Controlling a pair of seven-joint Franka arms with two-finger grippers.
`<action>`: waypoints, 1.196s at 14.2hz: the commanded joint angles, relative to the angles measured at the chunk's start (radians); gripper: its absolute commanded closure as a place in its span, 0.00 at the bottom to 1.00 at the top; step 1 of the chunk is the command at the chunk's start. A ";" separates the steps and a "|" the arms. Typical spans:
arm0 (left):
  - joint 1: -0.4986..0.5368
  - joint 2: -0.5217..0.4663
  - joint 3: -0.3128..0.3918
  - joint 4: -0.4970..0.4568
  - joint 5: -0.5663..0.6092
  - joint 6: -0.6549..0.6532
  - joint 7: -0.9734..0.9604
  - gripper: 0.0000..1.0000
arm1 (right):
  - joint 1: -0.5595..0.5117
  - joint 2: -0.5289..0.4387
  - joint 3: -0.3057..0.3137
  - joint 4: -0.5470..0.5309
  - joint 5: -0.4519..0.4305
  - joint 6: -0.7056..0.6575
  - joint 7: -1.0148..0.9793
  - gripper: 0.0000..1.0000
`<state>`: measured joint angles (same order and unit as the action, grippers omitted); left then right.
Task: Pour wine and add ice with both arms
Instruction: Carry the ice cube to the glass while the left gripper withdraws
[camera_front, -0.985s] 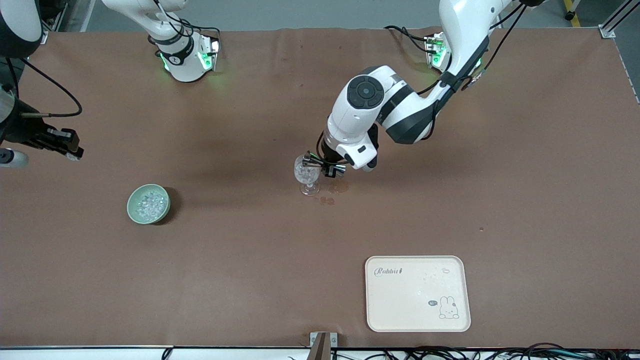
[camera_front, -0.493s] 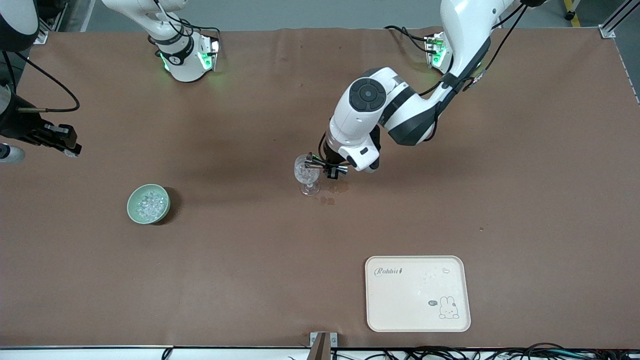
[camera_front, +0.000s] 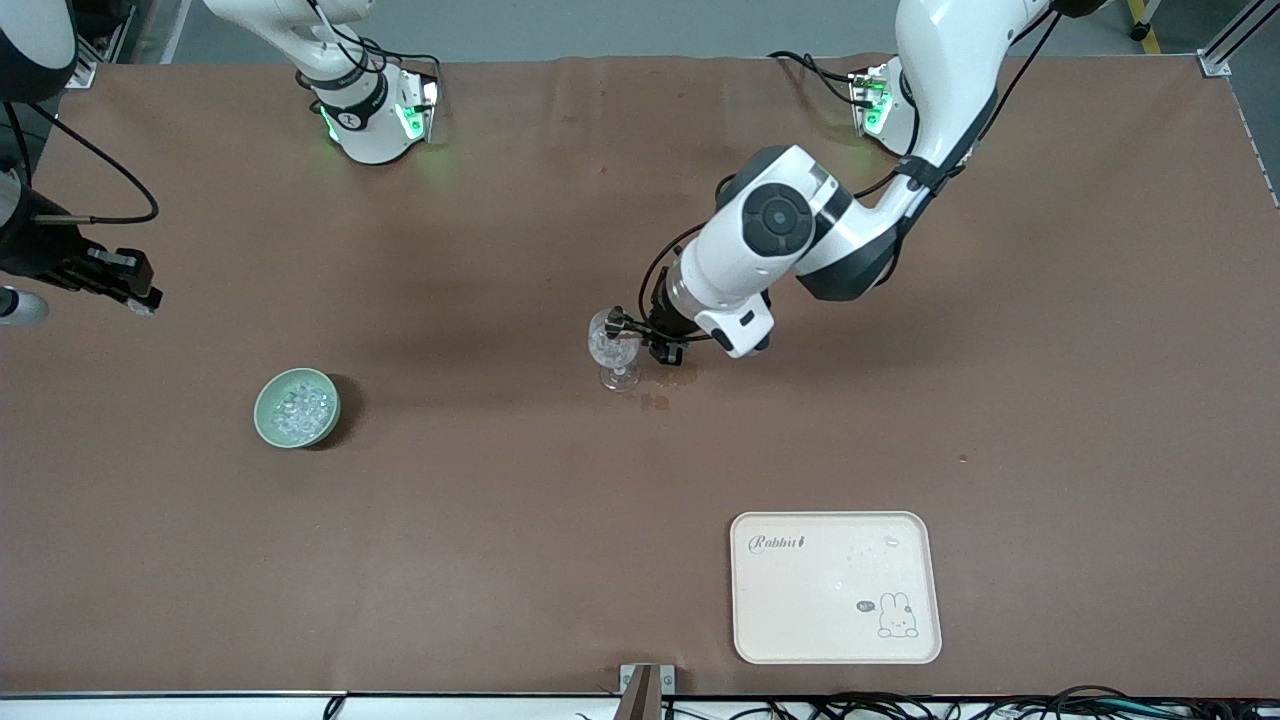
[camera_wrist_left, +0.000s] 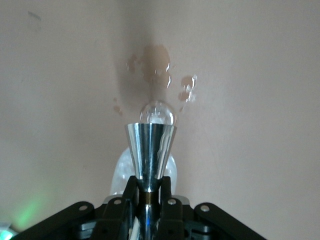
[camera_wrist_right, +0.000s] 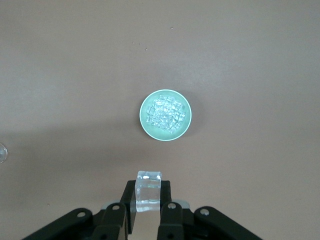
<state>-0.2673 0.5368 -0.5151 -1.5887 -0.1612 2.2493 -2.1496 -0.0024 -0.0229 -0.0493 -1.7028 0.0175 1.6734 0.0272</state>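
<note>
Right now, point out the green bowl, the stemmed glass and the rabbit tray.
green bowl (camera_front: 262, 410), front view, on its rim.
stemmed glass (camera_front: 608, 349), front view, on its bowl.
rabbit tray (camera_front: 835, 585), front view, on its bare middle.

High front camera faces robots; wrist cameras look down.

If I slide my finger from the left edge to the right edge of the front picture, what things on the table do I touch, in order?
Green bowl of ice → stemmed glass → cream rabbit tray.
</note>
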 joint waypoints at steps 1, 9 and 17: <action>0.058 0.011 -0.006 0.059 -0.154 -0.051 0.129 0.99 | 0.004 -0.025 0.002 -0.018 0.002 0.003 -0.004 0.97; 0.247 0.106 -0.006 0.211 -0.429 -0.115 0.440 0.99 | 0.064 -0.022 0.003 -0.018 0.005 0.000 0.006 0.98; 0.433 0.261 0.006 0.299 -0.603 -0.105 0.744 0.99 | 0.433 0.102 0.002 0.052 -0.002 0.110 0.458 0.98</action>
<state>0.1428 0.7574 -0.5048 -1.3235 -0.7304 2.1568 -1.4706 0.3459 0.0085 -0.0358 -1.6994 0.0187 1.7548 0.3732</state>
